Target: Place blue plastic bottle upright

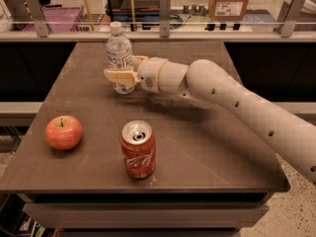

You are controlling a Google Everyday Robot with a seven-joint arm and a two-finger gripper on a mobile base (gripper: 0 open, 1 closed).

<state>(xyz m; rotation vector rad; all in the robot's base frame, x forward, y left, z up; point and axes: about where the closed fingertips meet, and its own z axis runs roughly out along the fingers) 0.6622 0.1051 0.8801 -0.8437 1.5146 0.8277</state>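
The blue plastic bottle, clear with a white cap and a pale label, stands upright on the brown table at the back left. My gripper reaches in from the right and its tan fingers straddle the bottle's lower half, one in front and one behind. The fingers are open around the bottle. The bottle's base appears to rest on the tabletop, partly hidden by the front finger.
A red soda can stands upright near the table's front middle. A red apple lies at the front left. A railing with posts runs behind the table. My arm crosses the table's right half.
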